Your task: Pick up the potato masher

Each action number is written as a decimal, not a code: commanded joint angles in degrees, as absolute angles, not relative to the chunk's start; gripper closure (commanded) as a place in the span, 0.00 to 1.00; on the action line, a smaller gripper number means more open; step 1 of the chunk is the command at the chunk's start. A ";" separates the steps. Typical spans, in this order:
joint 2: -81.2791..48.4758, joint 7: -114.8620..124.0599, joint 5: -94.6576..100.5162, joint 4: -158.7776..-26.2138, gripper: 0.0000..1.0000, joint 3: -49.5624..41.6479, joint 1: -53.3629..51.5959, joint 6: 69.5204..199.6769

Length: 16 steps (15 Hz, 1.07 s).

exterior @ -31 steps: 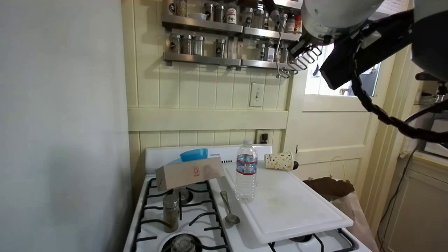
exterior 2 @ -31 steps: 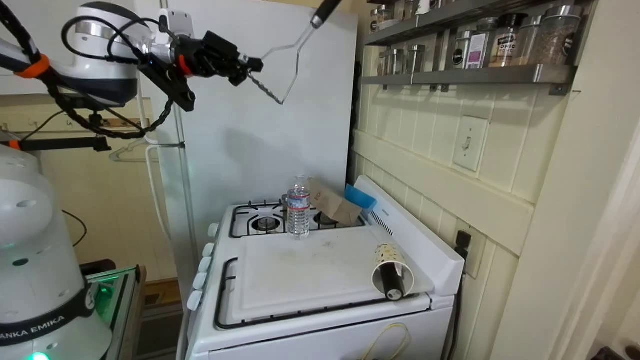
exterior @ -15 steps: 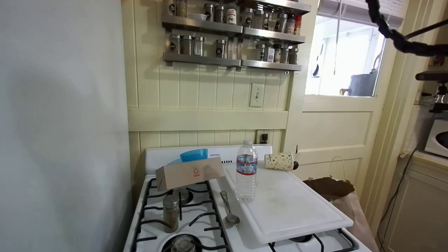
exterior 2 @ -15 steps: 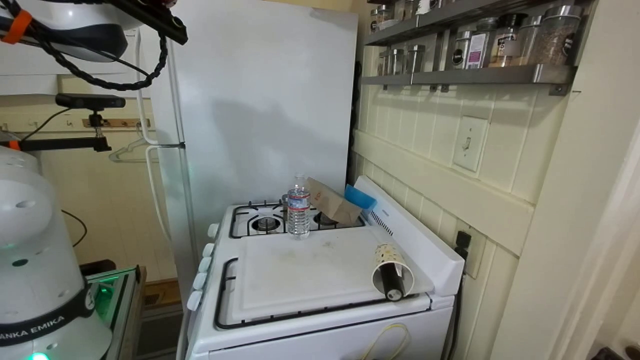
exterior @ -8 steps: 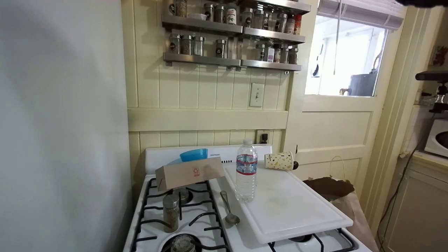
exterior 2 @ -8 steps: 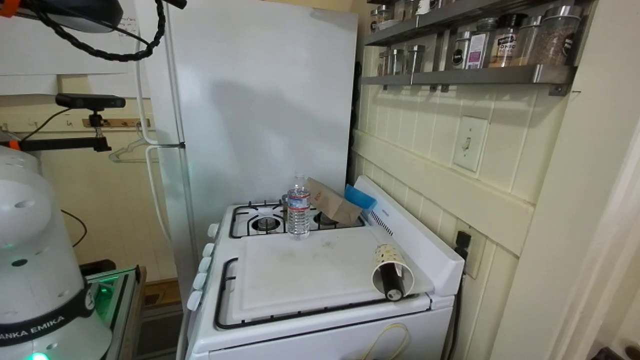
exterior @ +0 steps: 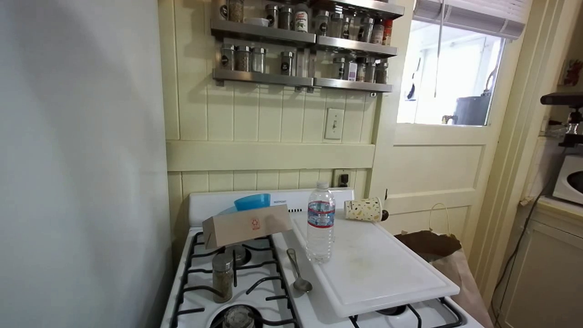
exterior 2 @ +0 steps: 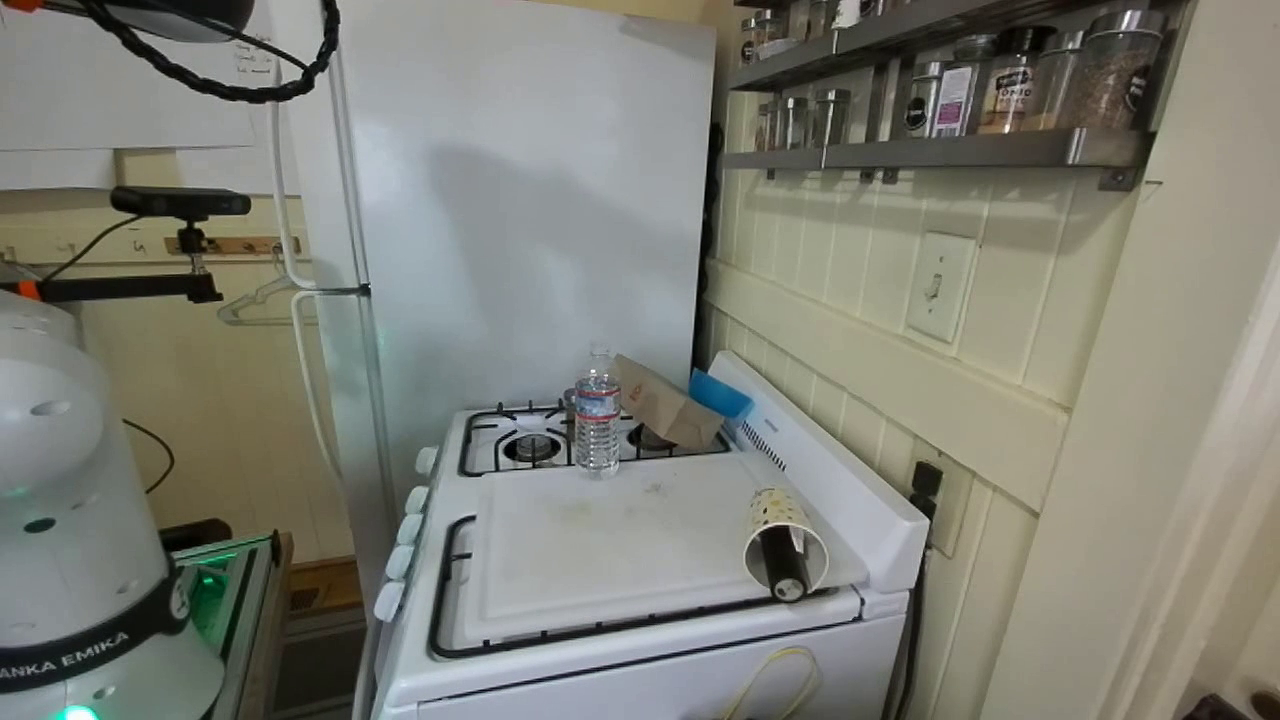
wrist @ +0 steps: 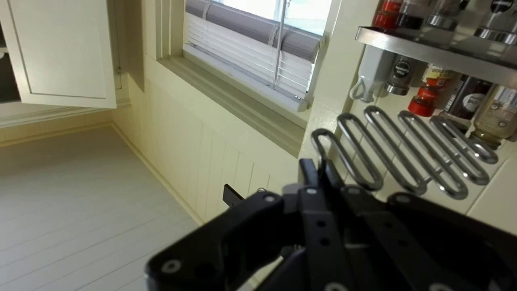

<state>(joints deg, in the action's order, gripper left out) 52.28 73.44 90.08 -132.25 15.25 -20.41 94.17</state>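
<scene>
The potato masher shows in the wrist view; its silvery zigzag wire head (wrist: 417, 190) spreads to the right of the fingertips. My gripper (wrist: 322, 171) is shut on the end of this wire, with the black fingers (wrist: 310, 171) pressed close on both sides of it. The handle of the masher does not show. Gripper and masher are out of view in both exterior views; only the arm's dark braided cable (exterior 2: 215, 90) and a bit of the arm show at the top left of an exterior view.
In the wrist view a metal shelf (wrist: 436, 54) with jars and a window blind (wrist: 250, 56) lie beyond the masher head. A tall water bottle (exterior: 320, 241) stands by the cutting board (exterior: 373, 269) on the stove. The fridge (exterior 2: 540, 190) stands beside the stove.
About two seconds ago the gripper held the masher in both exterior views. Since then the arm has risen, carrying it out of both. The things on the stove have not moved.
</scene>
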 commanded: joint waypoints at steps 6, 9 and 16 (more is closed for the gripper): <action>45.82 71.63 87.85 -119.26 0.99 11.39 -17.15 93.38; 41.77 65.92 84.33 -112.72 0.99 11.47 -16.61 93.04; 40.54 64.46 82.15 -110.60 0.99 12.17 -14.68 94.62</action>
